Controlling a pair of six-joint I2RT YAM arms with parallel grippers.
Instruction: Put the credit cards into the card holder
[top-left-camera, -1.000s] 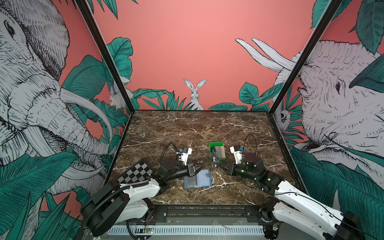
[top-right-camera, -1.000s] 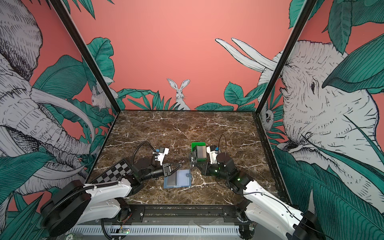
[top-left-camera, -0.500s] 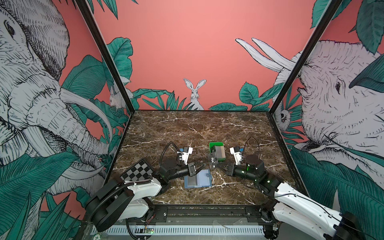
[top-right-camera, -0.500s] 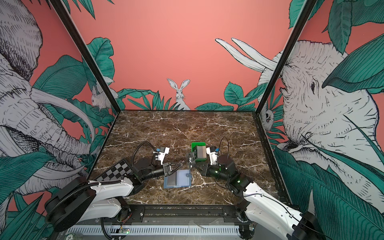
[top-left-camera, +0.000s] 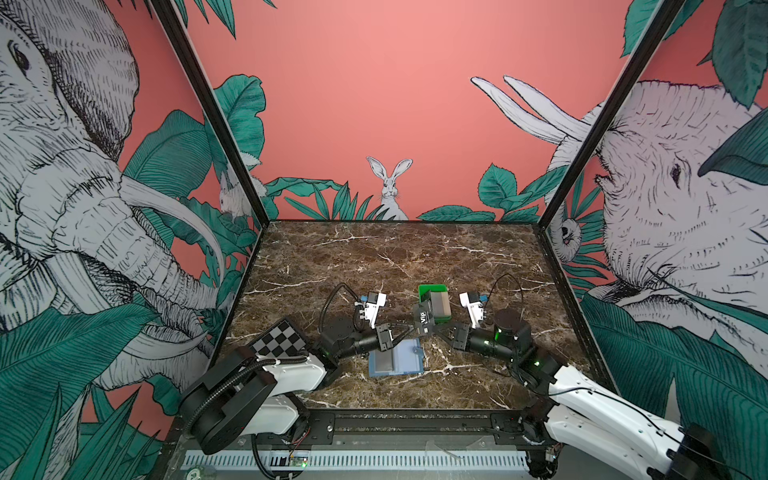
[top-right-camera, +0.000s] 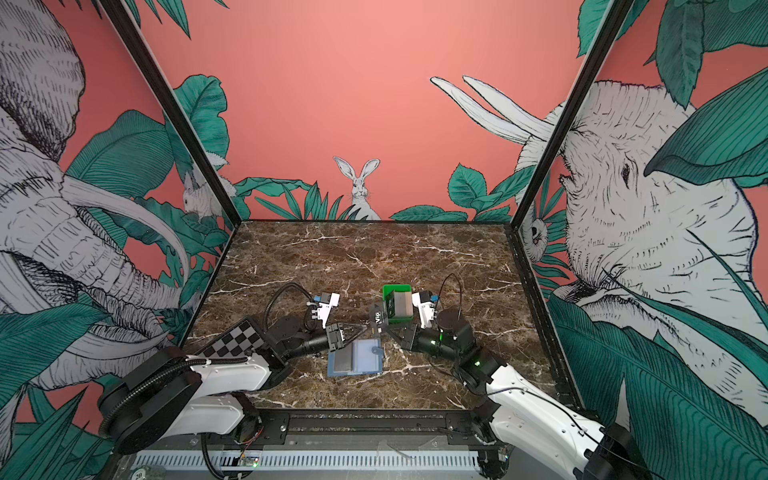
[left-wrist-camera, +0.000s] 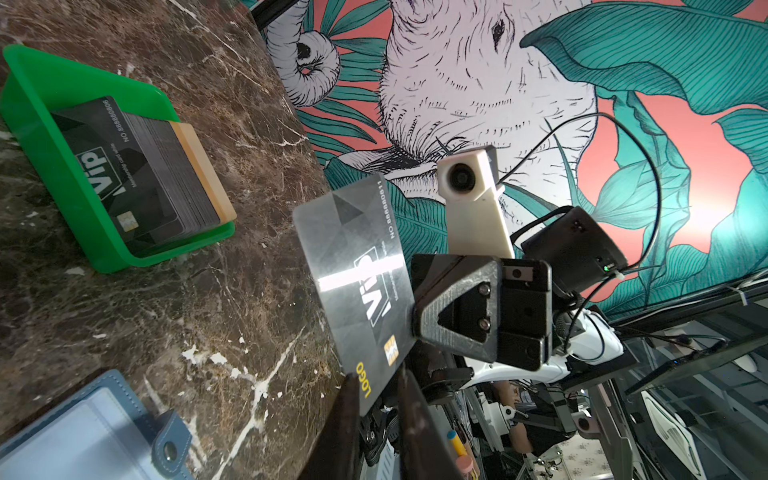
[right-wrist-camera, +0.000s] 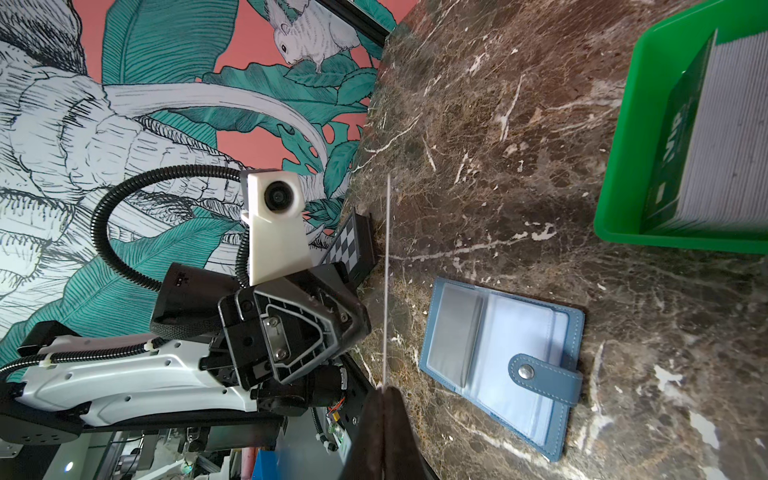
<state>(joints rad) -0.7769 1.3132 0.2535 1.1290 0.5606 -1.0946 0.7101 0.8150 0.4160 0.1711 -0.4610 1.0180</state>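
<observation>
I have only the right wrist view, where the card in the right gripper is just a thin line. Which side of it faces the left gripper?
Observer: The printed side. In the left wrist view the card shows white "VIP" lettering and a gold chip.
Operator: Does the left gripper grip it too?
Observer: The left gripper has its jaws slightly apart, with the card's "LOGO" corner between them.
Operator: Are all cards in the tray black?
Observer: No. In the tray, a beige card stands behind the black stack.
</observation>
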